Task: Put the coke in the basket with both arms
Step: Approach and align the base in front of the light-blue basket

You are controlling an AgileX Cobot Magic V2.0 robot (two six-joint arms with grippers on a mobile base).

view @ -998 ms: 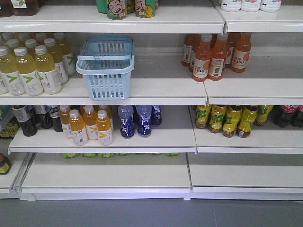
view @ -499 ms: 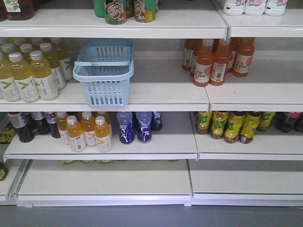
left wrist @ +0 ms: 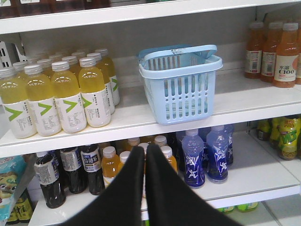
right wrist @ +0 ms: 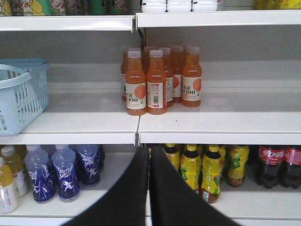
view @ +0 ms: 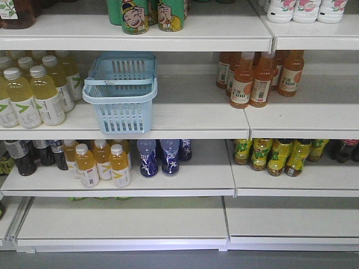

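The coke was seen as two dark, red-wrapped bottles stood at the right end of the lower shelf, just right of a cluster of yellow-and-green bottles. Their caps were hidden by the shelf edge above.

The basket was set upright on the middle shelf, one level up and well to the left of the coke, close to the shelf's near edge. A loop handle was laid across its open top. It was flanked on the left by pale yellow bottles and, well apart on the right, by orange juice bottles.

The left gripper was held out level towards the shelving, below the basket, and aimed at the lower shelf where small orange bottles and blue bottles were lined up. Its fingers were pressed together, tip to tip, and closed on themselves.

The right gripper was held out in the same forward pose, further right, beneath the orange juice bottles and left of the coke, well apart from it. Its fingers were likewise shut against each other.

Dark bottles were ranged at the left of the lower shelf, and green cans were stood on the top shelf.
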